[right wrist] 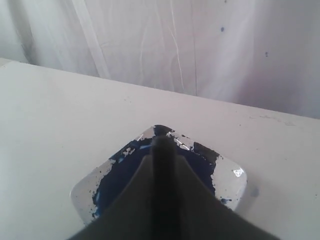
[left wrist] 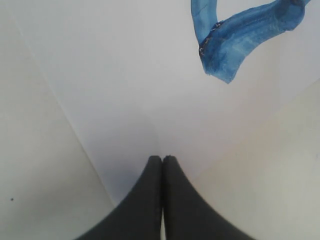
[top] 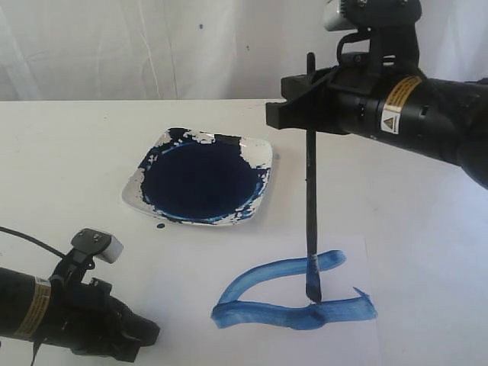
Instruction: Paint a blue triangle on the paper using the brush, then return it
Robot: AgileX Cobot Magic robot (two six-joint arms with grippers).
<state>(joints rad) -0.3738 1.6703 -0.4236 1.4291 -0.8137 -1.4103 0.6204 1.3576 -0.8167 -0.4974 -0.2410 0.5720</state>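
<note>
On the white surface (top: pixel 69 152), the paper (top: pixel 282 290) lies near the front, just in front of the paint dish (top: pixel 260 152), which is full of dark blue paint. The right hand (top: pixel 293 104) pinches the brush (top: pixel 311 198) high on its black handle and holds it almost straight up. The wet tip points down at the lower blue line, and it looks like it touches the paper there. The step in hand seems to be the painting, and it is not done yet. The blue triangle (top: pixel 259 313) has a thick line along the bottom and a bent line that goes up from the left corner. The right side is open, with only a small blue mark by the right corner. The next move likely calls for one more stroke to join the top end to that right corner. The tip should press softly so the line stays thick and does not smear. After that, the brush has to go back. The left hand (left wrist: pixel 162 161) is pressed together and holds nothing, low by the left corner of the paint.
</note>
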